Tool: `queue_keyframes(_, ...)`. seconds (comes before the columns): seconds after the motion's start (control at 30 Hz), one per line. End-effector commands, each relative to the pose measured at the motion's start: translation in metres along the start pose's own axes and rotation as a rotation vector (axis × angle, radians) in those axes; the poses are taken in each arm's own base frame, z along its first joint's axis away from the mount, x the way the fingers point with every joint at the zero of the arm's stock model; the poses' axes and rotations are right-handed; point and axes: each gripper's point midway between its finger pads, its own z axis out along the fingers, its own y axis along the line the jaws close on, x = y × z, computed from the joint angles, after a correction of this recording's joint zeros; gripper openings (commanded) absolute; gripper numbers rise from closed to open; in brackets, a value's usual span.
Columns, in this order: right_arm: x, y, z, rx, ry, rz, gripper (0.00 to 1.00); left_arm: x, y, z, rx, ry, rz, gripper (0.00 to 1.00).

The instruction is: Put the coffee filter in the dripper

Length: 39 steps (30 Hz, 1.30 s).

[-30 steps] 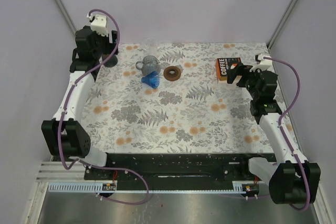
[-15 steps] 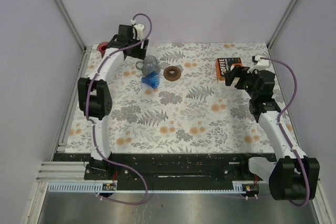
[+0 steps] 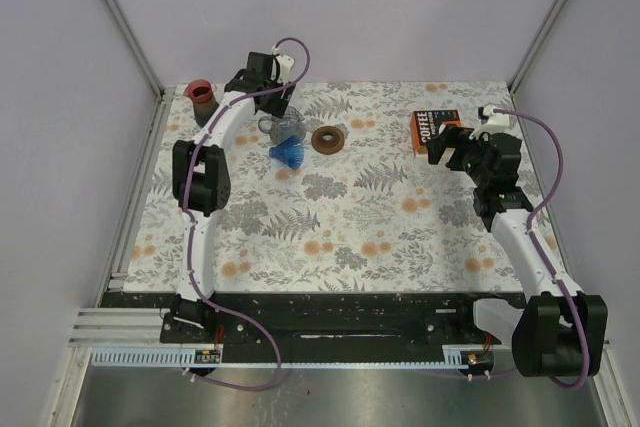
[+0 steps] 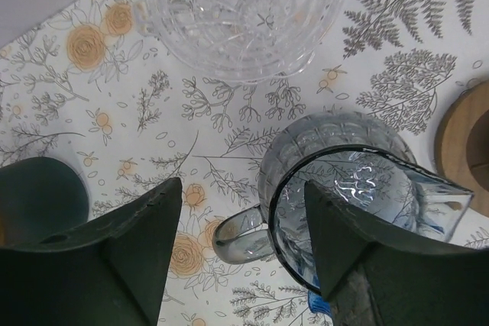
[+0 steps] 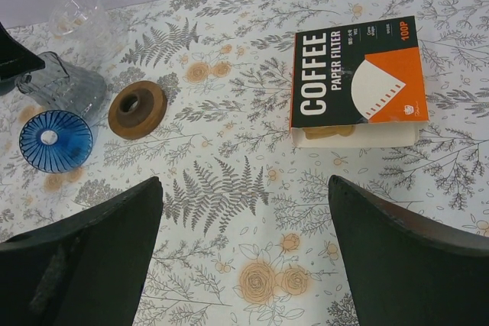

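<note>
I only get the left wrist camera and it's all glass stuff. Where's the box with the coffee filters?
Observer: The orange-and-black cardboard coffee filter box lies flat on the right side of the floral-cloth table, ahead of the open right tool.
Child: Is it open?
Observer: Its end facing the right tool looks open, with something tan showing inside.
Child: And the dripper?
Observer: The blue ribbed cone dripper sits next to the round wooden ring, on the near side of the grey glass pitcher.
</note>
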Motion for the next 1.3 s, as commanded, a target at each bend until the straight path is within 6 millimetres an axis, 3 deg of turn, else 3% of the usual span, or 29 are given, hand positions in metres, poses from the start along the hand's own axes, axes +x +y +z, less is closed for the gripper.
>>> queue_keyframes(0.0,-0.015,0.007,0.002,-0.034,-0.035,-0.007,0.96,-0.011,0.011,0.000,-0.037,-0.026,0.026,0.67)
queue_keyframes(0.1,-0.015,0.008,0.001,-0.037,-0.036,-0.007,0.96,-0.005,0.007,0.006,-0.018,-0.012,0.027,0.60)
queue_keyframes(0.27,-0.013,0.007,0.000,-0.036,-0.039,-0.009,0.96,0.001,0.004,0.011,-0.013,0.001,0.013,0.41)
queue_keyframes(0.4,-0.013,0.007,0.000,-0.036,-0.039,-0.009,0.96,0.010,-0.002,0.014,0.008,0.020,0.005,0.36)
queue_keyframes(0.53,-0.012,0.008,0.000,-0.037,-0.037,-0.005,0.97,0.015,-0.003,0.014,0.009,0.032,-0.001,0.26)
queue_keyframes(0.63,-0.013,0.008,-0.001,-0.040,-0.040,-0.008,0.97,0.016,-0.005,0.012,0.017,0.035,-0.010,0.13)
queue_keyframes(0.7,-0.014,0.008,-0.001,-0.038,-0.040,-0.007,0.97,0.012,-0.004,0.007,0.016,0.029,-0.016,0.00)
queue_keyframes(0.93,-0.015,0.009,-0.003,-0.038,-0.045,-0.007,0.97,-0.013,0.010,-0.022,-0.010,-0.034,-0.065,0.00)
queue_keyframes(1.17,-0.014,0.009,-0.002,-0.042,-0.038,-0.004,0.97,-0.056,0.037,-0.081,-0.055,-0.156,-0.178,0.00)
queue_keyframes(1.27,-0.014,0.011,-0.003,-0.048,-0.036,-0.001,0.97,-0.067,0.046,-0.097,-0.070,-0.194,-0.203,0.00)
